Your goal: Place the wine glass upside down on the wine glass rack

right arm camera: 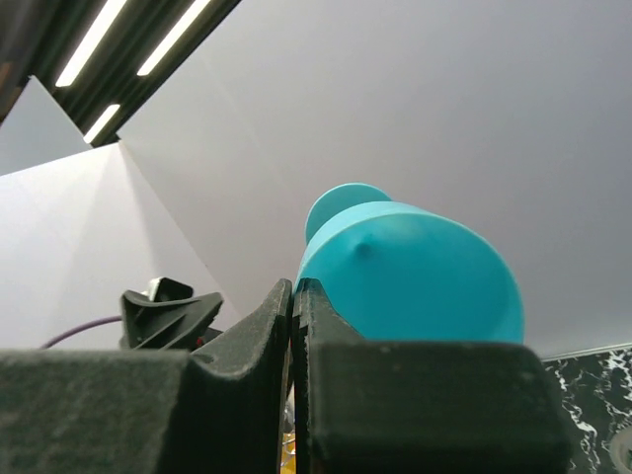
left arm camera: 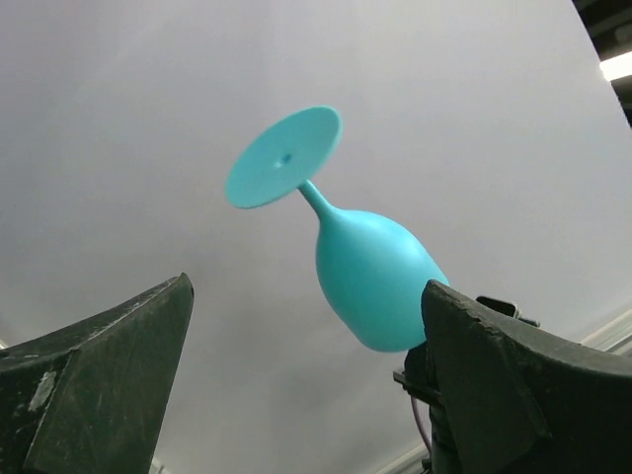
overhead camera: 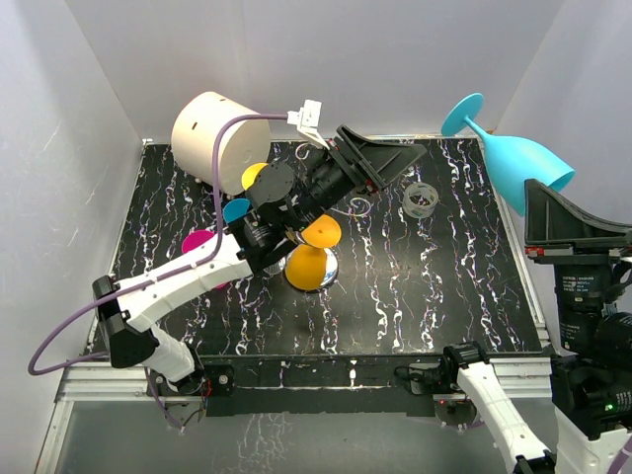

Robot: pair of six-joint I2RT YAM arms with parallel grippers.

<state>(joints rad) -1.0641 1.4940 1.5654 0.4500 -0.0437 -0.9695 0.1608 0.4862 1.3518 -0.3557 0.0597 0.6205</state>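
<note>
The teal wine glass [overhead camera: 518, 158] is held up in the air at the right, tilted, foot pointing up and left. My right gripper [overhead camera: 538, 193] is shut on its rim; in the right wrist view the gripper [right arm camera: 293, 288] pinches the bowl wall of the glass [right arm camera: 415, 267]. My left gripper [overhead camera: 410, 163] is open and empty, raised over the table's middle and aimed at the glass [left arm camera: 370, 276], with a gap between them. The wire rack [overhead camera: 357, 207] is mostly hidden under the left arm; only a silver curl and part of the chrome base show.
Yellow [overhead camera: 254, 176], teal [overhead camera: 236, 209], pink [overhead camera: 197, 242] and orange [overhead camera: 312, 265] glasses cluster round the rack. A big cream cylinder [overhead camera: 219, 138] lies at the back left. A roll of clear tape lies right of the rack. White walls enclose the black marbled table [overhead camera: 444, 286].
</note>
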